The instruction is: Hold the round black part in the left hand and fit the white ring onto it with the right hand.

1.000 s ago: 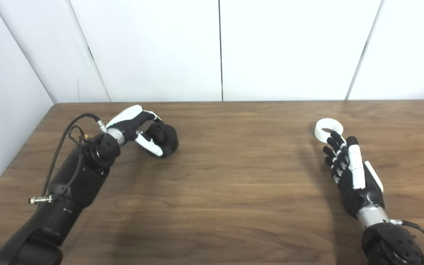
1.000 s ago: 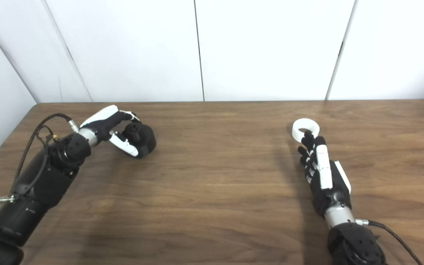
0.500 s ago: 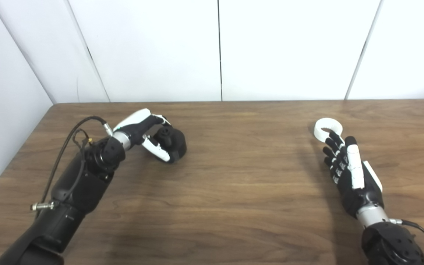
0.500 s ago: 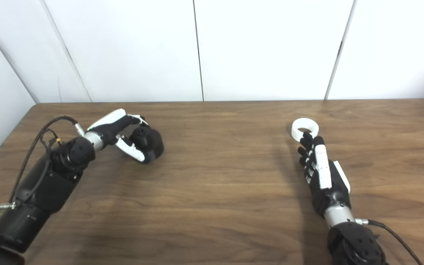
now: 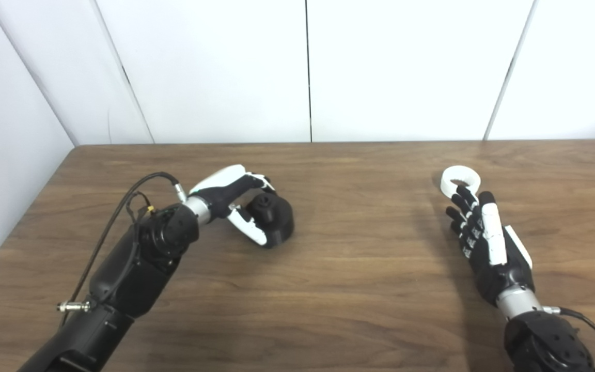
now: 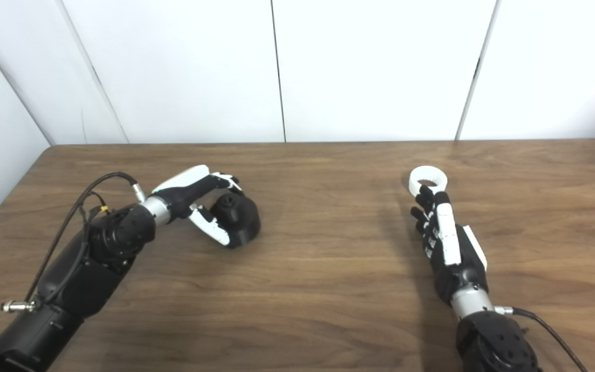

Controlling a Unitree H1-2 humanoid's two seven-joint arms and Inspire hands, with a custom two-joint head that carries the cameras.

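Much of the round black part [image 5: 272,221] is lying hidden behind the left hand [image 5: 230,199], whose white-backed fingers [image 5: 248,231] are curling round its near side while others are reaching over its top. What is showing is a dark, dome-like body with a small raised knob at its crown, sitting low over the wooden bench [image 5: 359,268] left of centre; whether it is resting on the wood or lifted just clear cannot be told. The left hand is grasping this part. Its black forearm is running off the bottom-left corner, a cable looping above the wrist.

On the right side the white ring [image 6: 428,180] is lying flat on the bench, a short, thick band with an open middle, its inner edge looking faintly toothed in the right eye view, though too small to be sure. The right hand [image 5: 483,240] is hovering above the bench just behind it toward the robot, back upward, its black fingers [image 5: 463,199] stretched out with gaps between them, holding nothing. The foremost fingertips are overlapping the ring's near rim, so that edge is covered; whether they are truly touching it cannot be told. The right forearm is cut off at the bottom edge.

The ring and the black part are lying well apart.
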